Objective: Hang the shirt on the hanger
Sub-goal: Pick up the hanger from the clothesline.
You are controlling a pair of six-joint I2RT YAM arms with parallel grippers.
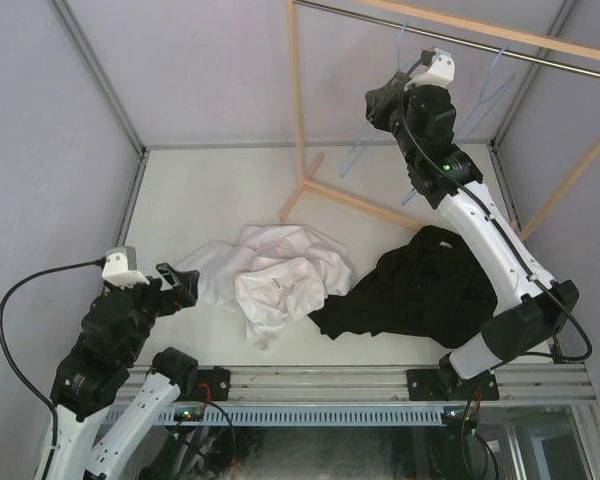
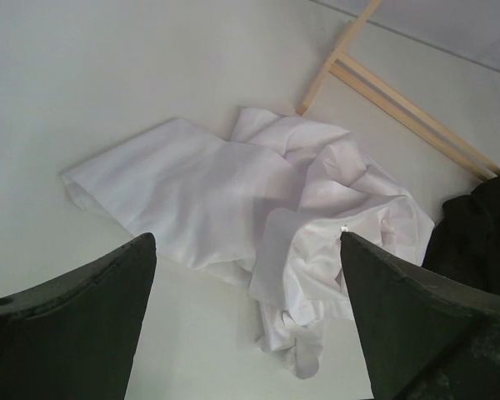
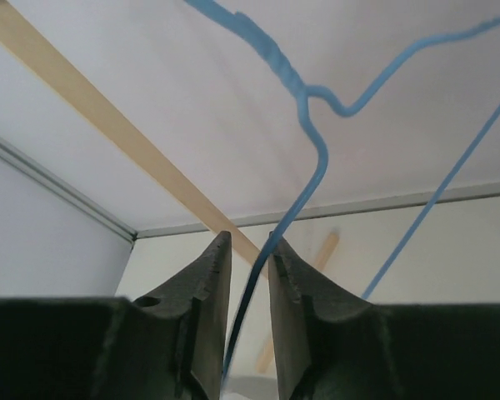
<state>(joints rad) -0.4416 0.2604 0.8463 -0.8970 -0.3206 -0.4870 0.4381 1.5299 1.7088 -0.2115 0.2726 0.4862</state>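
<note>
The white shirt lies crumpled on the table, seen closer in the left wrist view. My left gripper hovers off its left edge, jaws wide open with nothing between them. A blue wire hanger hangs from the rack's rail at the back. My right gripper is raised up to it. In the right wrist view the hanger's wire runs down between the fingers. It touches the right finger, and a thin gap shows on the left side.
A black garment lies heaped to the right of the shirt, under the right arm. The wooden rack stands at the back with its base bar on the table. A second blue hanger hangs further right.
</note>
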